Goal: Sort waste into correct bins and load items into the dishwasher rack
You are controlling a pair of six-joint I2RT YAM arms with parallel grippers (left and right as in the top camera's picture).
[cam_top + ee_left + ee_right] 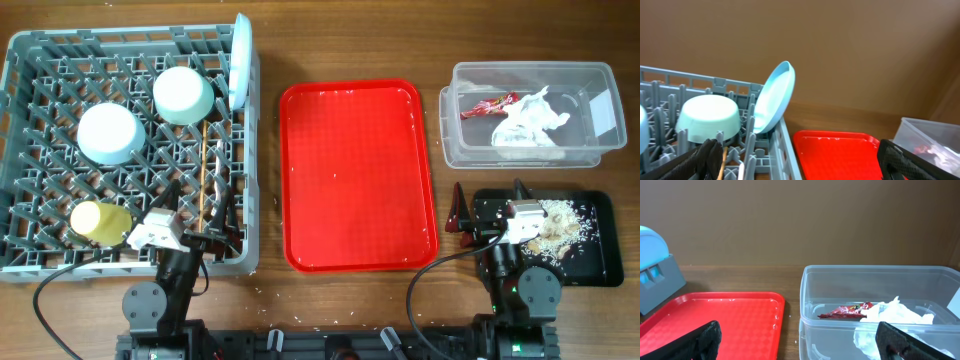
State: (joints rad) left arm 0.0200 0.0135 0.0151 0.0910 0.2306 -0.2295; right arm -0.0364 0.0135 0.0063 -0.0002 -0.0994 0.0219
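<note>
- I'm watching my left gripper (201, 203) hanging wide open over the near right corner of the dishwasher rack (125, 265), gripping nothing.
- My right gripper (489, 203) is also gaping open and empty, over the left end of the black tray (595, 245).
- The food scraps (555, 225) are lying on that tray, just right of the gripper.
- The red serving tray (360, 175) is sitting between the rack and the bins.
- In the rack, the yellow cup (98, 220) is sitting front left, and the chopsticks (205, 165) are lying along the right side.
- Farther back, 2 bowls are resting: the whitish bowl (109, 133), then the light green bowl (183, 95), mouth-down.
- The pale blue plate (240, 60) is standing on edge at the far right corner.
- The clear tub (530, 155) is holding the red wrapper (490, 107) and the napkin (530, 122), which are touching.
</note>
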